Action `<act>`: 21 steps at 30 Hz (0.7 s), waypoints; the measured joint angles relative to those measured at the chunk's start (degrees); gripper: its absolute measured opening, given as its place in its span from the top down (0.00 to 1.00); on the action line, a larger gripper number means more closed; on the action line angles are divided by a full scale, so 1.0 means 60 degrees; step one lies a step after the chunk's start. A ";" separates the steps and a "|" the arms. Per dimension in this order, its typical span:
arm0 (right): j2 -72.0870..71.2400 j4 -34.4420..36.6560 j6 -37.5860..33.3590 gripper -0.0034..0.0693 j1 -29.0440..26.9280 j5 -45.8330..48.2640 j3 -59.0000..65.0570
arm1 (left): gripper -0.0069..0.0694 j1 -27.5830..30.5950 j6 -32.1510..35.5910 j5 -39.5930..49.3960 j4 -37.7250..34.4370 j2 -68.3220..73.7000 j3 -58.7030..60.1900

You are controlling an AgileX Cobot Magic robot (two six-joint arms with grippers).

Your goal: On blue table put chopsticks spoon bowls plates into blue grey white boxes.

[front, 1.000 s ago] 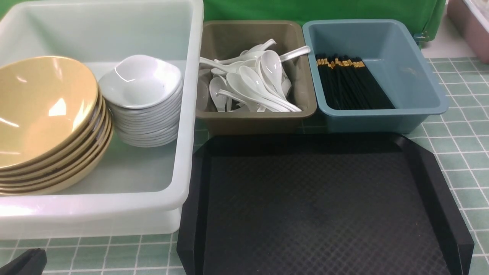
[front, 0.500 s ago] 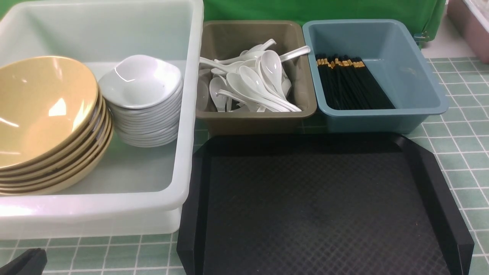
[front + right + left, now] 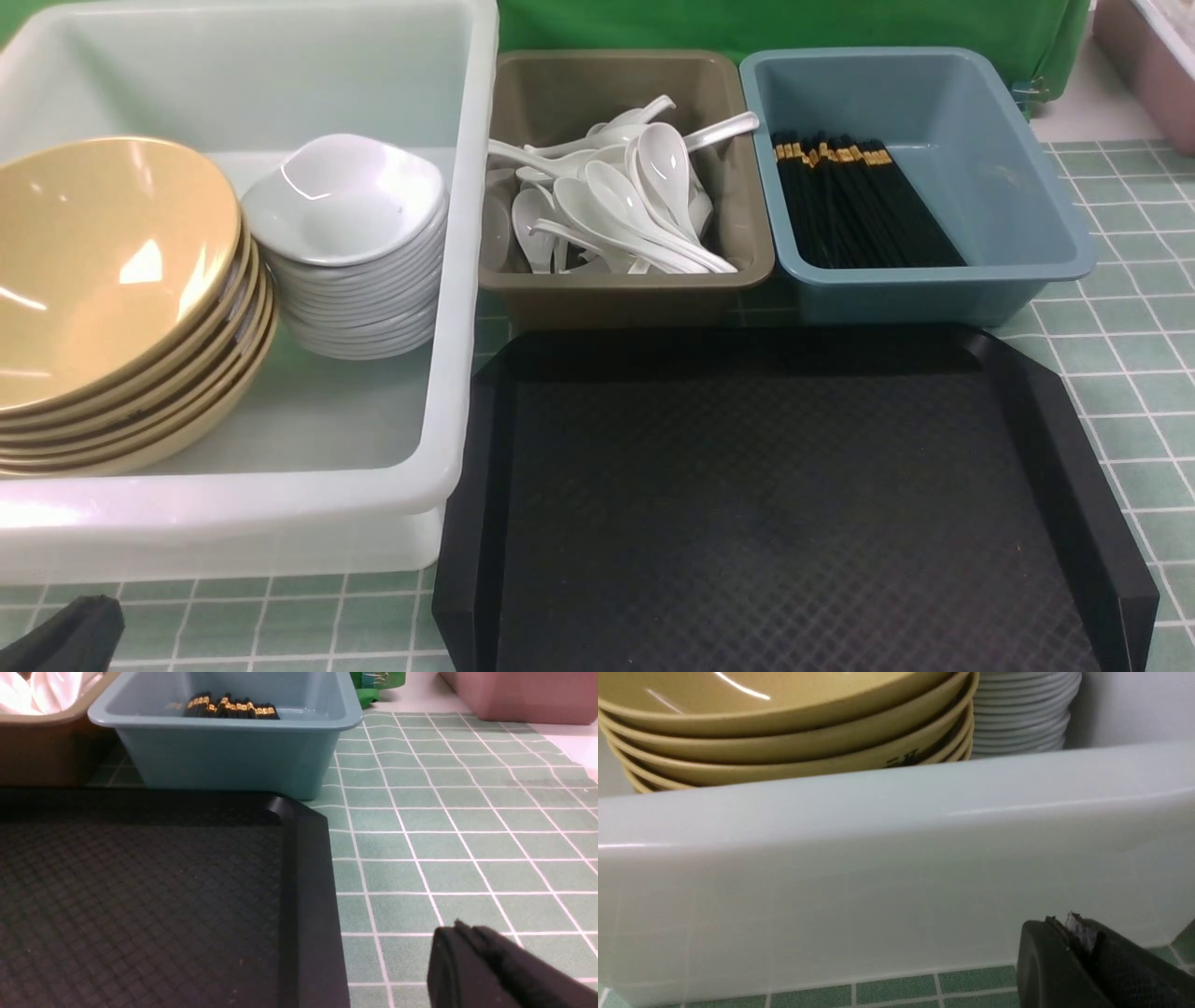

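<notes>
A green backdrop stands behind the table [image 3: 1111, 308] of pale green tiles. On it sit the white box [image 3: 448, 280] at the left, the grey box [image 3: 616, 294] in the middle and the blue box [image 3: 934, 289] at the right, with a bare black tray [image 3: 784, 504] in front of the two smaller boxes.

Everything already lies boxed: stacked yellow bowls [image 3: 103, 271] and a pile of white plates [image 3: 345, 201] in the white box, glossy spoons [image 3: 635, 201] heaped in the grey one, black gold-banded chopsticks [image 3: 859, 205] in the blue one, their long axis running front to back.

The left gripper [image 3: 1083, 947] rests low just outside the white box's near wall, so the bowls lie just beyond that wall, nearest this arm. Its jaws look pressed together, holding nothing. The right gripper [image 3: 472, 947] sits over bare tiles beside the tray, the chopsticks well ahead to its left; its jaws also seem closed and empty.

Nothing loose shows anywhere, so the task looks finished.
</notes>
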 joint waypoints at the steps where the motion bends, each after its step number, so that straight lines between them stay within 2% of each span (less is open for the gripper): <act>1: 0.0000 0.0000 0.0000 0.89 0.0000 0.0000 0.0000 | 0.91 0.0090 0.0010 -0.0082 -0.0098 0.0000 0.0010; 5: 0.0000 0.0000 0.0000 0.88 0.0000 0.0000 0.0000 | 0.91 0.0487 -0.0068 -0.0518 -0.0290 0.0000 0.0066; 11: 0.0000 0.0000 0.0000 0.87 0.0000 0.0000 0.0000 | 0.91 0.0527 -0.0616 -0.0496 -0.0255 0.0000 0.0066; 21: 0.0000 0.0000 0.0000 0.86 0.0000 0.0000 0.0000 | 0.91 0.0527 -0.0690 -0.0397 -0.0223 0.0000 0.0066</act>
